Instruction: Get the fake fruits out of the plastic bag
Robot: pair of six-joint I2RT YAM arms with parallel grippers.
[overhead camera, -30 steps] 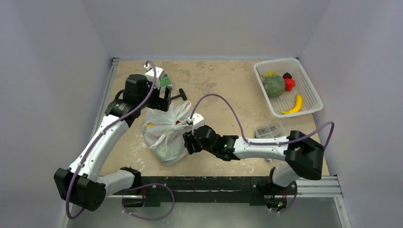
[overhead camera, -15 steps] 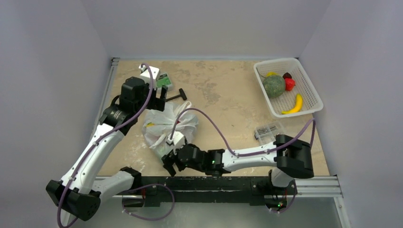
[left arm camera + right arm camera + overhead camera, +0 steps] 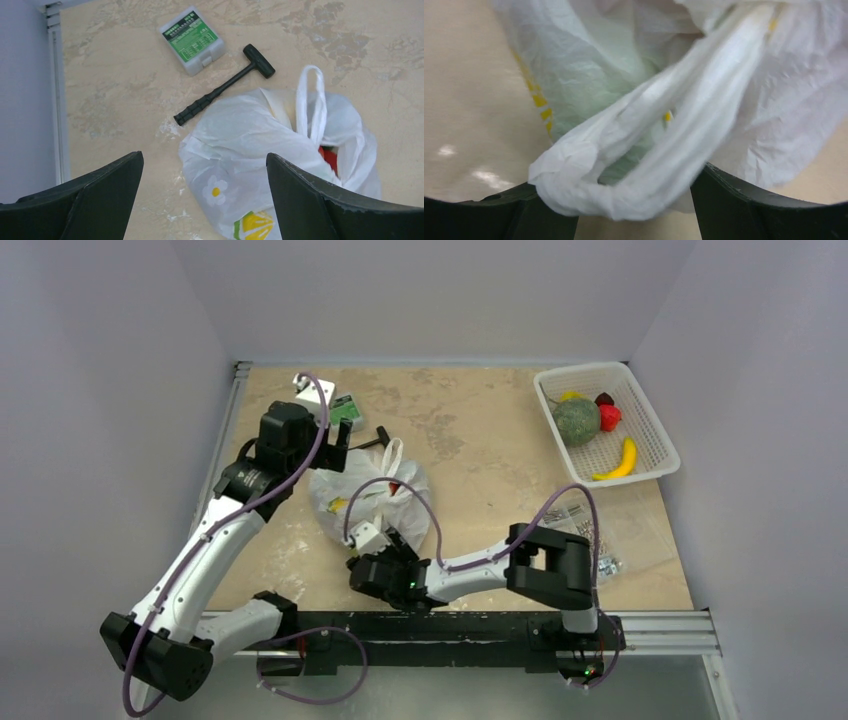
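Observation:
The white plastic bag [image 3: 372,498] lies on the table left of centre, one loop handle [image 3: 309,102] lying over its top. A red fake fruit [image 3: 329,156] shows through its mouth. My left gripper [image 3: 205,160] hovers open over the bag's far-left side, touching nothing. My right gripper [image 3: 624,182] is at the bag's near edge. A bunched loop handle [image 3: 634,150] lies across the gap between its parted jaws, which stand open. Whatever else is in the bag is hidden.
A white basket [image 3: 655,445] at the far right holds a green melon [image 3: 577,422], a banana [image 3: 620,460] and small red and yellow fruits. A black hammer [image 3: 225,85] and a green-labelled box [image 3: 192,37] lie beyond the bag. A clear box of screws [image 3: 570,518] sits near the right arm's elbow.
My right arm swung from the bag's right side round to its near edge and now has a handle between its jaws. The bag shifted slightly away and rightward. The left gripper barely moved.

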